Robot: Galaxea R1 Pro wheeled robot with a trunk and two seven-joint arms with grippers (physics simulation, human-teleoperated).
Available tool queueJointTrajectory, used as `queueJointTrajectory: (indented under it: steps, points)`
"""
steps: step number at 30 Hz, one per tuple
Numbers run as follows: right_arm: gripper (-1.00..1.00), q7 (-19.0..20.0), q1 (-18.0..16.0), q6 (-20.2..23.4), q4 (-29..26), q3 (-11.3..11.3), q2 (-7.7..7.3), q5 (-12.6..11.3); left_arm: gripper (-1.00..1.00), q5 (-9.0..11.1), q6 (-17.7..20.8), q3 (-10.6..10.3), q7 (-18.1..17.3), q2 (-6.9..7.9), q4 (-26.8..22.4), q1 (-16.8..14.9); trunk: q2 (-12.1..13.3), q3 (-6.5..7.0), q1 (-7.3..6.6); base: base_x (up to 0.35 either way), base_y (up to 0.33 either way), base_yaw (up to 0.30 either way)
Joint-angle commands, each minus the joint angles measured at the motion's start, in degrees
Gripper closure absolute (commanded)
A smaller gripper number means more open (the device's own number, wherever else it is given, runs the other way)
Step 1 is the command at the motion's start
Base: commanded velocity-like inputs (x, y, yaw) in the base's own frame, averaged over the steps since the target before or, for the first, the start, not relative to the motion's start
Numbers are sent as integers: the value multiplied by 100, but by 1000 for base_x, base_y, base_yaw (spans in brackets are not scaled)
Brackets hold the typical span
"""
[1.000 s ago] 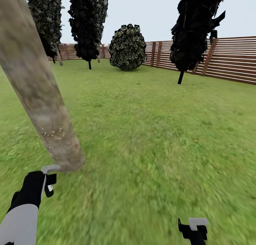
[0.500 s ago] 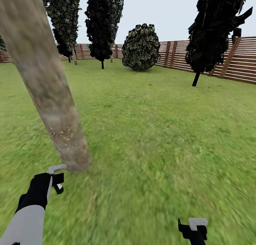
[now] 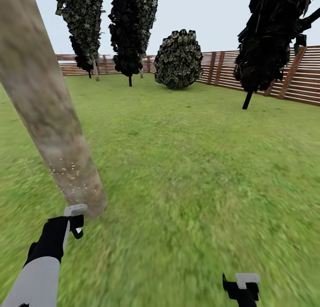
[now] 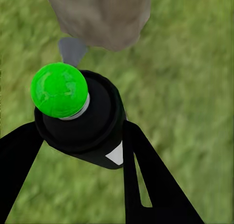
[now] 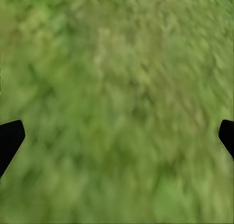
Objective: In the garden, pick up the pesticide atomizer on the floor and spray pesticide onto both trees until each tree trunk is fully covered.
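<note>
By the tree trunk (image 3: 58, 138), atomizer (image 4: 80, 119) nozzle-forward.

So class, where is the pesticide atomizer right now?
The pesticide atomizer is clamped in the left tool, low at the left of the head view, just short of the flared base of the near tree trunk, above the grass.

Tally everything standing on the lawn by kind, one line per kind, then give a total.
Near tree trunk with white specks: 1
Dark-foliaged trees further off: 3 (left, middle, right)
Round bush: 1
Total: 5
</note>
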Motion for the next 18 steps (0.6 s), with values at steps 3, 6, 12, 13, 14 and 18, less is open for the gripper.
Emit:
queueJointTrajectory:
  steps: [3, 6, 12, 13, 14, 18]
  points:
    - [-100, -28, -4, -18, 10, -30, 0, 61, 100, -57, 18, 18, -51, -12, -8, -6, -2, -5, 1, 166, -229, 273]
    - [-100, -30, -4, -18, 9, -30, 0, 61, 100, -52, 18, 18, -56, -18, -8, -6, -2, -5, 1, 59, -260, 276]
    - [-100, -32, -5, -18, 6, -30, -6, 61, 100, -52, 18, 18, -59, -62, -8, -6, -2, -5, 1, 28, -271, 169]
    - [-100, -32, -5, -18, 6, -30, -5, 61, 100, -52, 18, 18, -59, -64, -8, -6, -2, -5, 1, 135, -255, 16]
    - [-100, -32, -4, -18, 7, -30, -6, 61, 100, -52, 18, 18, -59, -65, -8, -6, -2, -5, 1, 157, -246, 10]
    - [-100, -27, -4, -18, 11, -30, -2, 61, 100, -52, 18, 18, -59, -74, -8, -6, -2, -5, 1, 198, -227, 2]
